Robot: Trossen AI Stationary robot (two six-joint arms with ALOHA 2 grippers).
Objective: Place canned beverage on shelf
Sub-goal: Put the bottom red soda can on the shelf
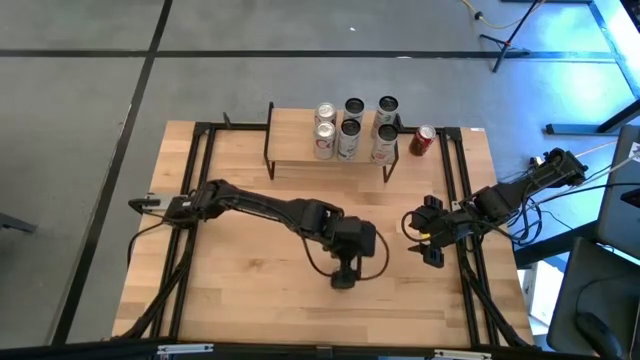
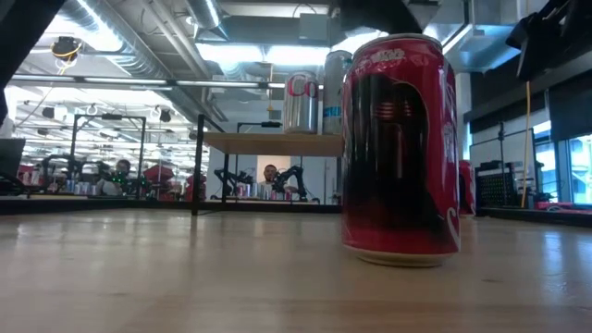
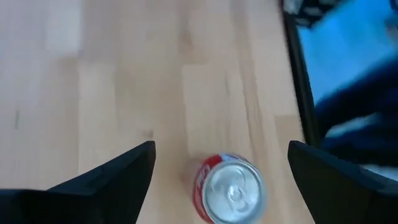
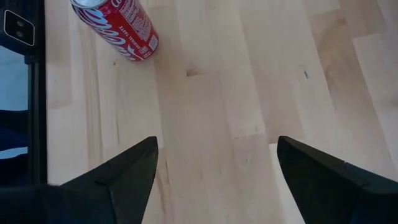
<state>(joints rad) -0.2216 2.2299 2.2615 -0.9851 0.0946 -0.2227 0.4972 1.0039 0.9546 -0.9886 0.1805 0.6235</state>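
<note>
A red can (image 2: pixel 400 148) stands upright on the table close to its near edge. It also shows in the left wrist view (image 3: pixel 230 190) and the right wrist view (image 4: pixel 118 28). My left gripper (image 1: pixel 343 278) hangs open above the can (image 3: pixel 221 146), its fingers wide on either side and clear of it. In the high view the gripper hides the can. The shelf (image 1: pixel 295 150) stands at the table's far side with several silver cans (image 1: pixel 352 128) on its top. My right gripper (image 1: pixel 418 240) waits open at the right (image 4: pixel 216 140) over bare wood.
A second red can (image 1: pixel 423 140) stands on the table just right of the shelf. Black rails (image 1: pixel 455 200) run along the table's sides. Bare wood lies between the shelf and the grippers. People and other arms show far behind the table in the low view.
</note>
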